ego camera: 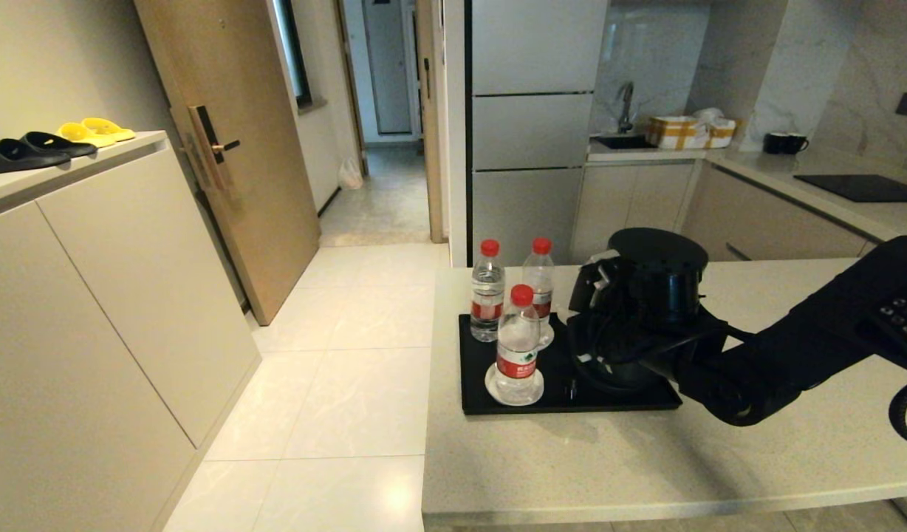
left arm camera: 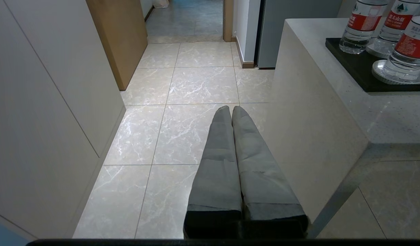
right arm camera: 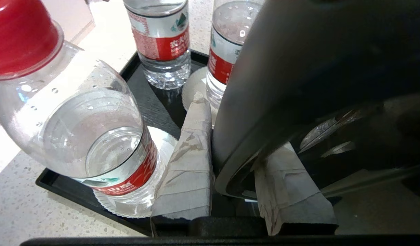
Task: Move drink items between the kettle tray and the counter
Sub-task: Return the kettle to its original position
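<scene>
**Right gripper clamped on kettle handle, kettle at tray**

Right gripper [right arm camera: 230, 164] reaches in from 3 o'clock; its taped fingers [right arm camera: 193, 164] sit either side of the kettle's [ego camera: 656, 295] loop handle [right arm camera: 251, 143], closed on it. Kettle is at the 3 o'clock end of the tray [ego camera: 476, 403]; can't tell if it's seated on the base or lifted.

Three bottles at the tray's 9 o'clock end: near bottle [ego camera: 518, 343] stands on a white saucer [ego camera: 494, 388], far-left bottle [ego camera: 487, 290] directly on the tray, far-right bottle [ego camera: 540, 284] on a second saucer. All upright, caps on.

Tray sits on the counter [ego camera: 645, 458] near its 9 o'clock edge.

Left gripper [left arm camera: 232, 112] hangs over the floor off the counter's 9 o'clock side, fingers pressed together, holding nothing.
</scene>
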Tool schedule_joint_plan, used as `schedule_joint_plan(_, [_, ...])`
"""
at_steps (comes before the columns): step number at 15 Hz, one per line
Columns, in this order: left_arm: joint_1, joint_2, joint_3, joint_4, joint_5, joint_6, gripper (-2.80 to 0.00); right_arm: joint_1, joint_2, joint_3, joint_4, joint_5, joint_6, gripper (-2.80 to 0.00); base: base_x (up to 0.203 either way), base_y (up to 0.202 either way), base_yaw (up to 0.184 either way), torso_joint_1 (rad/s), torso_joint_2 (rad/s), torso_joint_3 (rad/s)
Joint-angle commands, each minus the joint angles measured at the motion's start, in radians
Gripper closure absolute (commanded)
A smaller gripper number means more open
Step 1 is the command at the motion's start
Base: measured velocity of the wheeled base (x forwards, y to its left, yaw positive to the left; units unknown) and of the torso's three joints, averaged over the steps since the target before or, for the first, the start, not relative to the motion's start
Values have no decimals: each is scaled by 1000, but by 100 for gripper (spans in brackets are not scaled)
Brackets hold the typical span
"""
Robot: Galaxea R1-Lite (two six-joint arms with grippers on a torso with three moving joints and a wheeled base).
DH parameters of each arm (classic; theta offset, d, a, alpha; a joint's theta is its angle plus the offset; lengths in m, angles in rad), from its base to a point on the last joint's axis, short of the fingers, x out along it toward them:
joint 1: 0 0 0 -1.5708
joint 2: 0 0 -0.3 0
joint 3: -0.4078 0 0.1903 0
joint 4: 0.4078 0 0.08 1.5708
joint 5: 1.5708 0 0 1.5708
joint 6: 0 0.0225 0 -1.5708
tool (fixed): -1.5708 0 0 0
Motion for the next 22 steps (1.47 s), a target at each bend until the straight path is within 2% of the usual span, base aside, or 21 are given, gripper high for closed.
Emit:
schedule_joint_plan(1, [0,0,0,0,-1,0,0,6,32,8,-5,-2,0,0,0,0,0,0,0,0])
schedule_joint_plan(4, [0,1,0,0,-1,0,0,16,66,8,-19,-5,0,0,0,0,0,0,0,0])
schedule_joint_plan(8, [0,1,0,0,0,0,0,54,111,19,-146,-86,-3,0,0,0,0,0,0,0])
schedule_joint_plan(17, [0,1,0,0,-1,0,0,45,53,-13,-140,-92,23,0,0,0,0,0,0,0])
schedule_joint_plan(20, [0,1,0,0,0,0,0,46,70,-35,-146,-113,41,0,0,0,0,0,0,0])
schedule_joint_plan(22, [0,1,0,0,0,0,0,46,68,-50,-139,-160,76,0,0,0,0,0,0,0])
